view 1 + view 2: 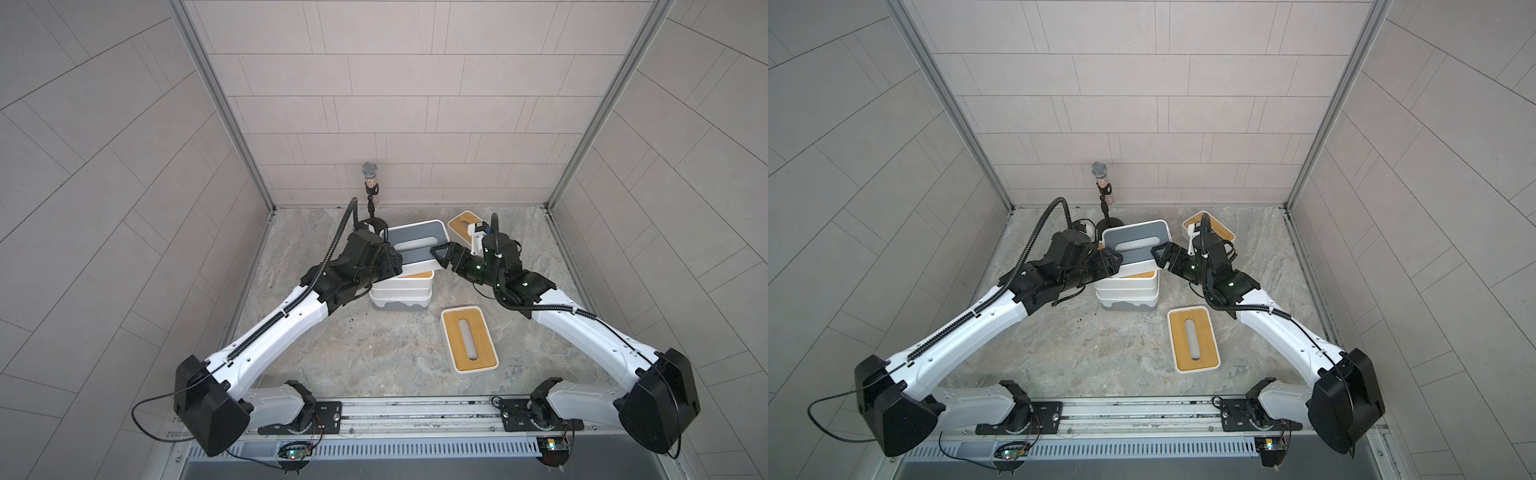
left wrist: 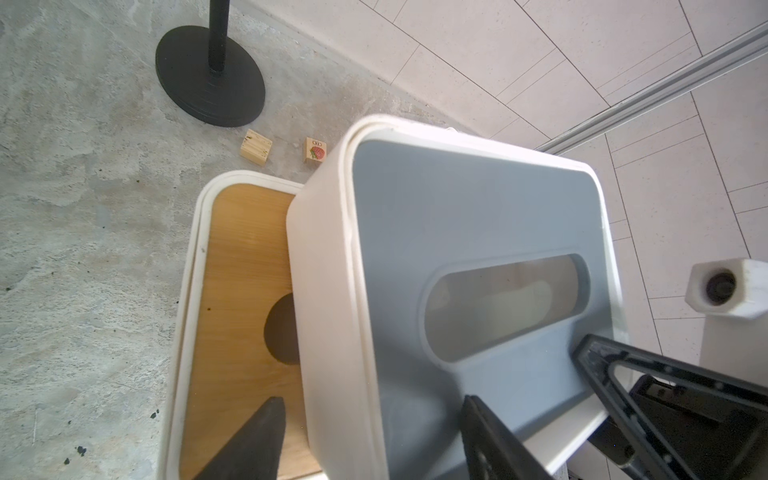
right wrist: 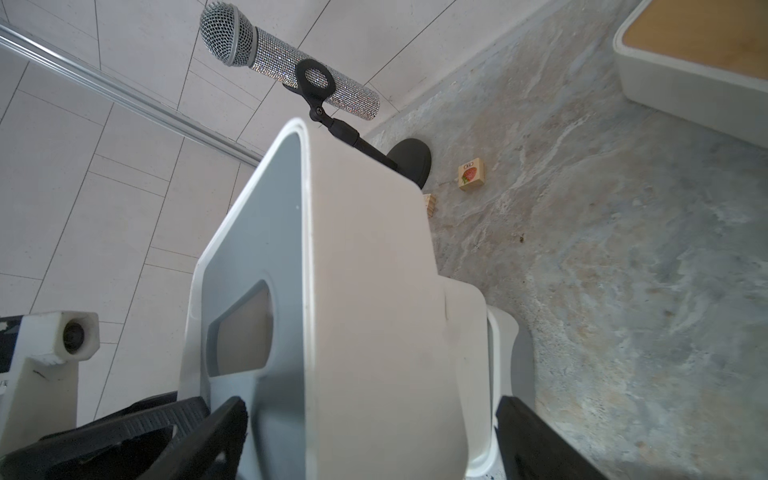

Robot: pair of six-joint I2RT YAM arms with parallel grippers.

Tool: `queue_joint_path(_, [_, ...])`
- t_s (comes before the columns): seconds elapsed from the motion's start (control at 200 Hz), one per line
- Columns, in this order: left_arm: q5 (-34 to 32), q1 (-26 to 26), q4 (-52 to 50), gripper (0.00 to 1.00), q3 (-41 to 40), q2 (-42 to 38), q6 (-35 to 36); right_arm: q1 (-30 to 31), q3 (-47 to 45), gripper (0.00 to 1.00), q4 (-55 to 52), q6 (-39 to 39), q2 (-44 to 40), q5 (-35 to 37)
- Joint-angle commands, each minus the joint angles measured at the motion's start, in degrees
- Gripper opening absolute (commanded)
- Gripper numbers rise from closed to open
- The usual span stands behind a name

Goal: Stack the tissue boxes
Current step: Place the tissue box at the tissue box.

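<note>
both top views: grey-lidded box (image 1: 415, 232) (image 1: 1133, 236) tilted, long axis left-right; right gripper (image 1: 437, 257) spread wide, left gripper (image 1: 395, 262) grip unclear.

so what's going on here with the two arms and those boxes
The two arms are stacking tissue boxes. A grey-lidded box sits tilted over the bamboo lid that tops the stack. The left gripper straddles one end of it, grip unclear; the right gripper stands open around the other. A near box and a far box lie apart on the table.
</note>
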Motion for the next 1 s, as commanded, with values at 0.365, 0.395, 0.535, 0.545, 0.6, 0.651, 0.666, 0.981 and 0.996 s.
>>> queue_joint_path(0.365, [-1.08, 0.61, -2.22, 0.68, 0.78, 1.13, 0.93, -3.44, 10.51, 0.99, -10.76, -10.88, 0.85, -5.72])
queue_joint_path(0.395, [-1.07, 0.61, -2.14, 0.68, 0.78, 1.11, 0.91, -3.32, 11.39, 0.99, -11.06, -11.19, 1.51, -6.88])
queue_joint_path(0.535, [-0.69, 0.61, -1.61, 0.67, 0.78, 1.01, 0.66, -2.33, 14.37, 0.99, -13.64, -12.86, 3.27, -9.71])
queue_joint_path(0.545, [-0.75, 0.61, -1.60, 0.67, 0.74, 1.01, 0.66, -2.24, 14.46, 0.99, -13.78, -12.88, 3.35, -9.83])
queue_joint_path(0.6, [-1.00, 0.61, -1.60, 0.68, 0.96, 1.05, 0.66, -2.09, 14.78, 0.99, -13.95, -12.76, 3.56, -10.90])
queue_joint_path(0.651, [-1.09, 0.74, -1.53, 0.67, 1.01, 0.93, 0.66, -1.78, 14.95, 0.99, -14.01, -12.78, 3.46, -11.35])
queue_joint_path(0.666, [-1.16, 0.65, -1.52, 0.67, 1.09, 0.95, 0.66, -1.72, 15.04, 0.99, -14.08, -12.80, 3.41, -11.37])
queue_joint_path(0.981, [-0.97, 2.09, -2.04, 0.68, 2.61, 0.71, 1.63, 0.40, 15.84, 0.99, -15.79, -12.69, 2.81, -12.40])
queue_joint_path(0.996, [-0.69, 2.30, -2.00, 0.68, 2.65, 0.74, 1.63, 0.56, 15.84, 0.99, -15.79, -12.59, 2.74, -12.46])
